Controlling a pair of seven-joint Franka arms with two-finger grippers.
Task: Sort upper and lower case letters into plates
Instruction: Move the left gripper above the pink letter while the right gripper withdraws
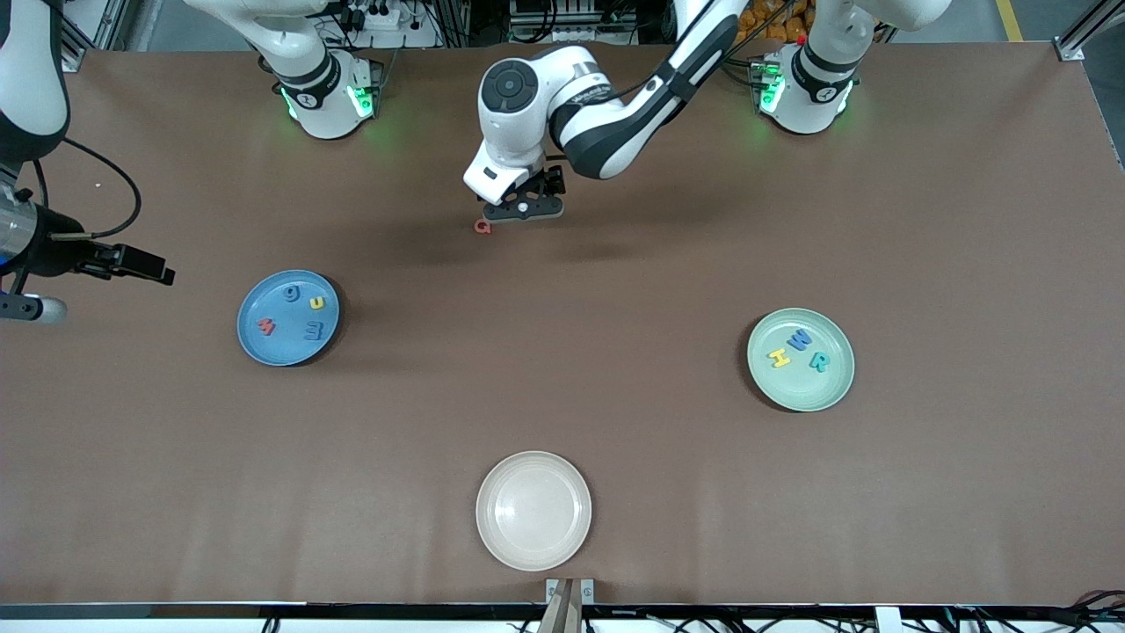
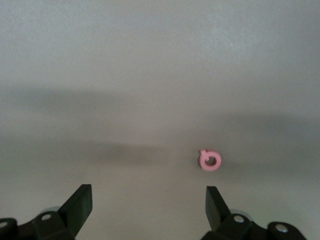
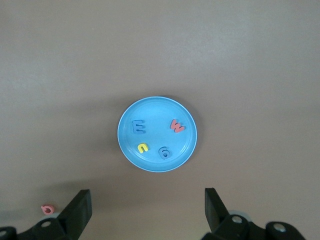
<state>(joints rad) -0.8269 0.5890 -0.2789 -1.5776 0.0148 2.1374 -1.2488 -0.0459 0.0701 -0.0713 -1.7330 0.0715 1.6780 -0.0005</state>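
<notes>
Nearest the front camera, low in the middle of the front view, sits the cream plate (image 1: 533,510), with nothing on it and seemingly no part in the sorting.

What worries me is the last stray letter, the pink Q (image 1: 482,226). It is tiny against the left gripper (image 1: 525,209), whose fingers stand spread wide with nothing between them. In the left wrist view the pink Q (image 2: 210,160) shows right of centre and off the midline, close to one fingertip (image 2: 214,201). If the hand drops straight down from here, my guess is that finger would land on the letter or nudge it away instead of straddling it. A small sideways shift looks needed first. Being so small, the piece could also twist or pop out as the fingers shut.

Upper centre of the front view is where the Q lies, on bare table just beside the left gripper's edge, toward the right arm's end.

At mid left of that view, the blue plate (image 1: 288,317) carries four letters. The mint plate (image 1: 801,359), at mid right, holds H, W and R, so the Q probably belongs there.

High over the table's edge at far left, the right gripper (image 1: 145,265) waits, wide open and empty.
</notes>
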